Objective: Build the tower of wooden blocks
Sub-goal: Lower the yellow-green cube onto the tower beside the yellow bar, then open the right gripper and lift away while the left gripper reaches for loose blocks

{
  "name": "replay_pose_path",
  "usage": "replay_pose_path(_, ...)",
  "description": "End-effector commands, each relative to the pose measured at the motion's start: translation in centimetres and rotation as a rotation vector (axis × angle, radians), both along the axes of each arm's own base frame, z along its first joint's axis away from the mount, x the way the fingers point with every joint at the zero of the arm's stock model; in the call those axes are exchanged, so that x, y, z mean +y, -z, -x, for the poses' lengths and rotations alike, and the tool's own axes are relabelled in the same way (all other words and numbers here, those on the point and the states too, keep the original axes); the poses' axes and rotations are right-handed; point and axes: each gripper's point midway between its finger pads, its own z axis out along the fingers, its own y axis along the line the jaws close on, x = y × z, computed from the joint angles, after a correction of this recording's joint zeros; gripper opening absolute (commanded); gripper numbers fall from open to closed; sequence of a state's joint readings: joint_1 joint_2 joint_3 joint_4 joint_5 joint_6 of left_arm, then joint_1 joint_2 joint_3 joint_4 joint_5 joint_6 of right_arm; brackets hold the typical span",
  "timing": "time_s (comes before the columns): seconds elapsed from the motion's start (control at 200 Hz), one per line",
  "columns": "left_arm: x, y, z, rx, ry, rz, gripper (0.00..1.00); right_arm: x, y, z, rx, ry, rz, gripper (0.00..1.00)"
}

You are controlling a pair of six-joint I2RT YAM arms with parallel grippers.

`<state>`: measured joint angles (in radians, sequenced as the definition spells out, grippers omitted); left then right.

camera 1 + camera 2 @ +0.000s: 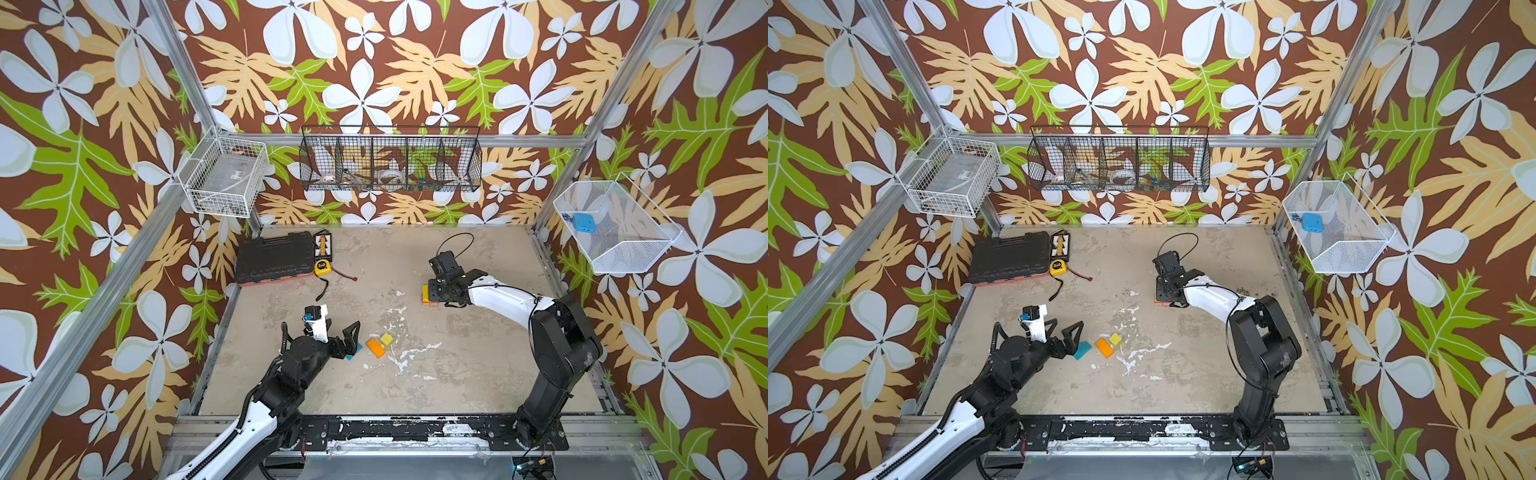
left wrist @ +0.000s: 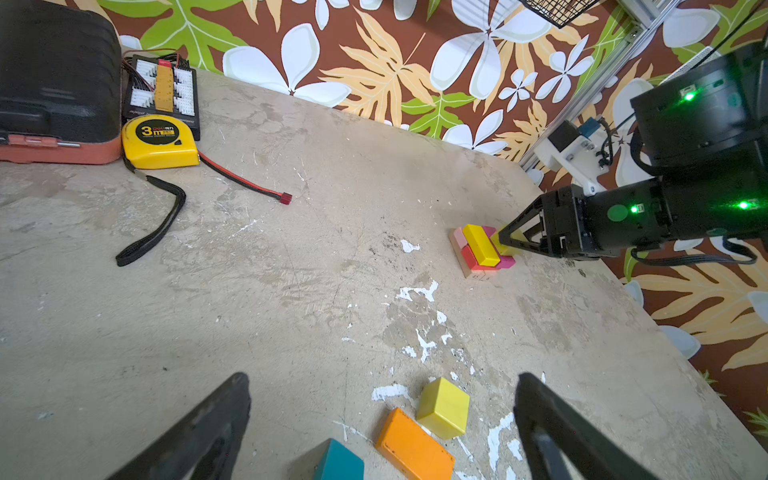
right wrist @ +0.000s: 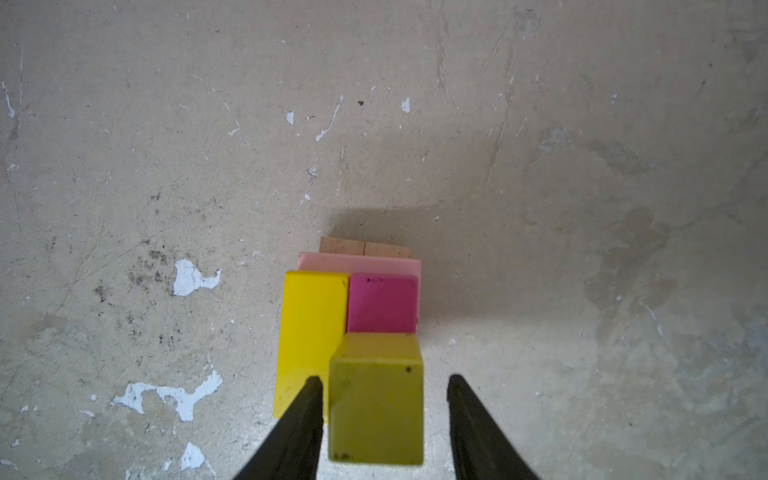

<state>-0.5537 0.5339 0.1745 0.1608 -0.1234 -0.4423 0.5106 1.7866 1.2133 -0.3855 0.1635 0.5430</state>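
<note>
while loose, three wood blocks

Robot lab cell: aluminium frame, floral-papered walls, wire baskets.

Bright, even light; soft shadows; warped edges

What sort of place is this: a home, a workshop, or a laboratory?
Probably a robot test cell: an aluminium frame holds floral wall panels, two robot arms are mounted at the edge of the table, and wire baskets hang on the walls.
</note>
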Motion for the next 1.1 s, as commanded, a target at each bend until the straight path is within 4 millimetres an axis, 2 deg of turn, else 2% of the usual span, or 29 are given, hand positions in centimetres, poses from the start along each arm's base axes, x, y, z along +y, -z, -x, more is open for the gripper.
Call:
replay_pose_path(0.0, -0.1, -0.6, -0.1, -0.026, 0.006, 0.008, 1.0, 0.1, -0.2, 0.1, -0.01, 0.004, -0.017, 0.49)
replay_pose_path(0.45, -0.1, -0.7, -0.1, -0.029, 0.005, 0.01, 1.0, 1.2, 0.2, 0.3, 0.001, -0.018, -0.062, 0.48)
replay_pose_path(0.891, -0.1, -0.7, -0.1, -0.028, 0.006, 0.009, 1.0, 0.9, 0.3, 0.2, 0.001, 0.0, -0.049, 0.46)
replay_pose_path(1.091, -0.1, -0.7, -0.1, -0.028, 0.007, 0.01, 1.0, -0.4, -0.9, 0.5, -0.031, 0.034, -0.011, 0.51)
